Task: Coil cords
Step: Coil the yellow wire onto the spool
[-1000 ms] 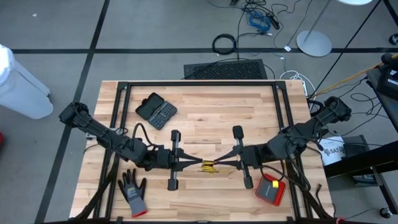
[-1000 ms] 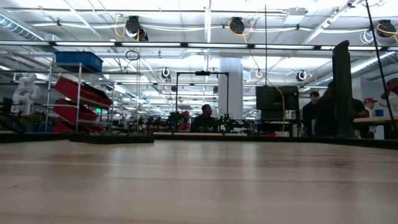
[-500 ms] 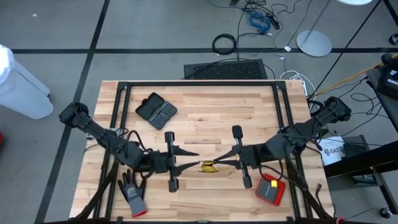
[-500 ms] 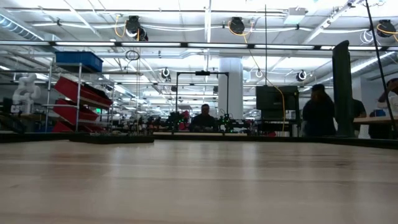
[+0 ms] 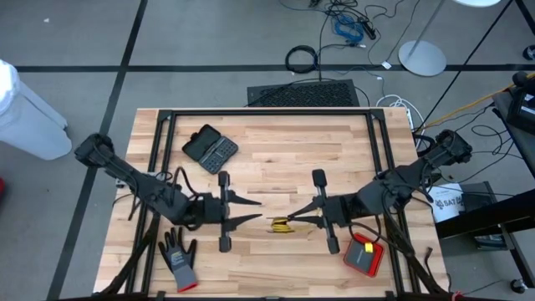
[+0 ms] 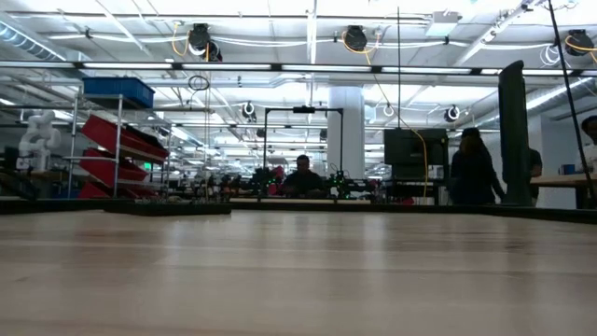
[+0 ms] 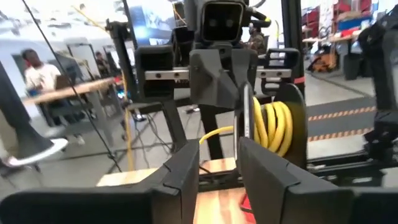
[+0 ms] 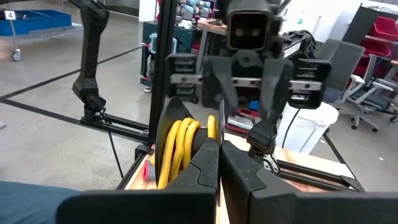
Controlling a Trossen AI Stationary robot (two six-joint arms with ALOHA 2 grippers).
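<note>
- Holding the small coil of thin yellow cord [image 5: 280, 224] low in the middle of the high view, the right gripper [image 5: 294, 221] has its two dark fingers pressed together on the coil's right side; in the right wrist view the yellow loops [image 8: 177, 149] stand just left of the closed fingertips.
- Facing it from the left of the frame, the left gripper [image 5: 257, 209] sits close beside the coil with its fingers parted to a moderate gap and nothing between them; in the left wrist view the yellow loops [image 7: 273, 126] show beyond and to the right of its fingers, clamped in the other arm's gripper.
- The step in hand looks like a hand-off or regrip in the middle of coiling: one arm keeps the loops together while the other has a free, part-open jaw.
- The next move probably calls for the left gripper to line its gap up with a loop or the loose end and close on it without knocking the coil out of the right one's pinch. Whether a loose tail hangs below the coil is hard to tell from above.
- The surface is a pale wooden plank table [image 5: 276, 155] with a black frame. On it lie a dark grey ribbed case [image 5: 210, 149] at upper left, a grey and black work glove [image 5: 180, 258] at lower left, and a red and black box with a yellow label [image 5: 364, 253] at lower right.
- Beyond the table, the low view shows a wide workshop with red bins on shelving [image 6: 117, 149] at left, and people standing and sitting in the distance.
</note>
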